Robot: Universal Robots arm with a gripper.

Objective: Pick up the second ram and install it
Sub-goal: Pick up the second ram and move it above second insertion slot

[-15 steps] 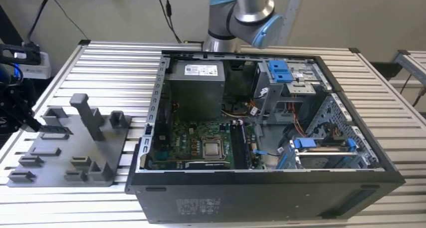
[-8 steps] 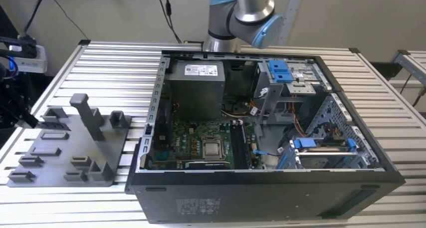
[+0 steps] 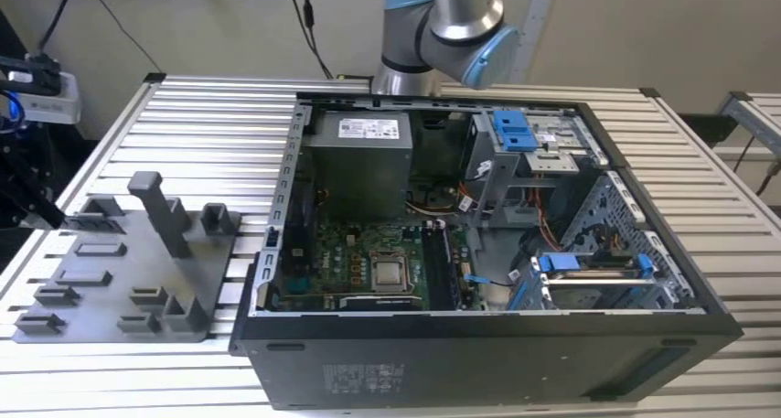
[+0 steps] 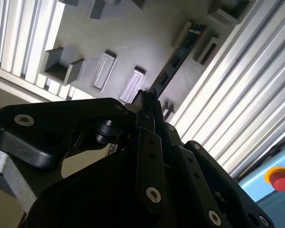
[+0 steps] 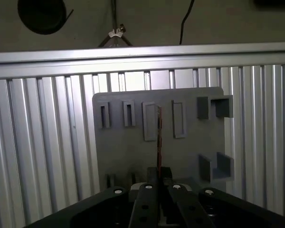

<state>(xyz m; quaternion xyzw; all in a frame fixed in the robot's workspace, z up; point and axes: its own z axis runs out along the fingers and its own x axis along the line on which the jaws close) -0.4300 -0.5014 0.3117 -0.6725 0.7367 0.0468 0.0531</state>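
Second ram (image 4: 175, 58) (image 5: 158, 137), a thin dark narrow memory circuit-board stick, sits gripped by one end in the black end effector (image 4: 146, 97) (image 5: 158, 172), which is clamped on it in both wrist views. Stick reaches out over grey plastic fixture plate (image 4: 133, 42) (image 5: 123, 147) (image 3: 123, 272), which lies lower left in the exterior view on ribbed metal desk (image 3: 196, 125).

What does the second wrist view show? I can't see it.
Black fingers pinch one end of the second ram, a thin dark stick, above a grey fixture plate with slots on a ribbed metal table.

Table (image 3: 183, 125) bears case (image 3: 488, 368), apparently fixture plate (image 3: 123, 273).
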